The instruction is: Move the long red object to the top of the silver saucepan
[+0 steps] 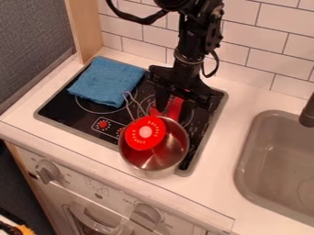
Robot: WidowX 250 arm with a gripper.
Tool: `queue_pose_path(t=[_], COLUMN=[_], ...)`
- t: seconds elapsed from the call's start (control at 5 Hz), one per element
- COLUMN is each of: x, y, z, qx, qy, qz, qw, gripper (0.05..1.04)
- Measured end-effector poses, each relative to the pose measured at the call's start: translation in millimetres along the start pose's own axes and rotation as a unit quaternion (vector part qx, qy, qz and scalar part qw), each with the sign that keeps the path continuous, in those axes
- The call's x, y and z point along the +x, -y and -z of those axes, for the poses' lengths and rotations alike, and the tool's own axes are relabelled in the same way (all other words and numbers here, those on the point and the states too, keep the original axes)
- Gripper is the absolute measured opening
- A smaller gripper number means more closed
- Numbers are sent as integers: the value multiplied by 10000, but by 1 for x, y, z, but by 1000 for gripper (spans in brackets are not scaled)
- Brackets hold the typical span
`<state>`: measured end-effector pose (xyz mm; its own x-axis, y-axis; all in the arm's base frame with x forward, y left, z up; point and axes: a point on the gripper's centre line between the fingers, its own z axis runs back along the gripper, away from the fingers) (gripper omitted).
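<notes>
Camera view: my end effector [175, 98] hangs over the cooktop [73, 117], and I cannot tell whether it is apart, together or clamped on something. Directly below it a red length [175, 109] slopes to the rim of the silver saucepan [156, 158], which sits on the camera side of me. I take that length for the long red object, though it could be the pan's own handle. A red disc [145, 133] with a pale centre lies over the pan's edge, below me and toward the view's left; wire loops [130, 108] stand just beyond it.

I judge the red length stiff and light, probably smooth enough to slip, and not fragile. Its middle looks the best place to take hold, clear of the rim, so that lifting it does not drag or tip the pan. Next it calls for a lift and a level lowering onto the pan's top.

Small pale marks ring the disc, and faint print sits by the knobs [47, 170] on the bench front; I can make out no word.
</notes>
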<state>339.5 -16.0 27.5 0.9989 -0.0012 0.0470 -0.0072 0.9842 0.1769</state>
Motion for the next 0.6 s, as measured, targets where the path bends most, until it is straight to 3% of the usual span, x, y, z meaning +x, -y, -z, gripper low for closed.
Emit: queue_pose_path(t=[0.2, 0.4, 0.6], x=[-5, -9, -17], y=[1, 1, -11], z=[-3, -27, -36], qx=[-51, -276, -485], qy=[43, 280, 316], qz=[20, 11, -65], qw=[10000, 9992, 9983], gripper=[994, 1003, 1000])
